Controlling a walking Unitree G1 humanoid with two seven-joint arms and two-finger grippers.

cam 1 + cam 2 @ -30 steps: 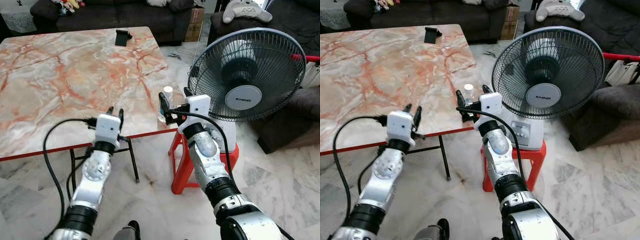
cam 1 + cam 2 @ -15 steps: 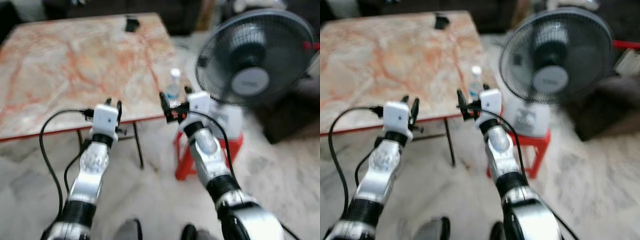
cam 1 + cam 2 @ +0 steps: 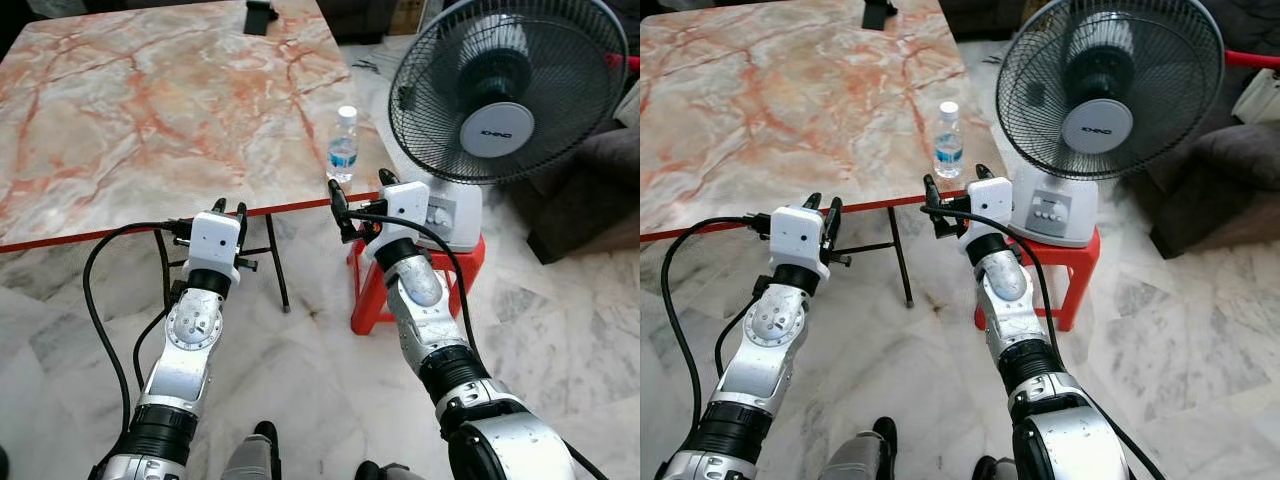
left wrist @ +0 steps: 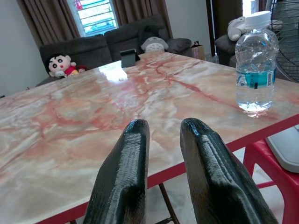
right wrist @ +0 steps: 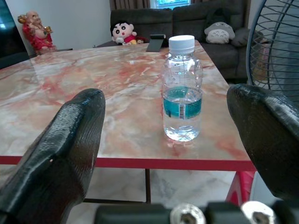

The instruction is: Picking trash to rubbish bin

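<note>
One clear plastic water bottle [image 3: 343,143] with a white cap and blue label stands upright near the right front corner of the red-edged marble table [image 3: 150,110]. Just short of that edge, the right gripper [image 3: 358,199] faces it with fingers spread wide. Further left, the left gripper [image 3: 229,211] holds its fingers [image 4: 122,182] narrowly parted, empty. A black fan [image 3: 500,85] stands on a red stool [image 3: 367,300] beside the table.
</note>
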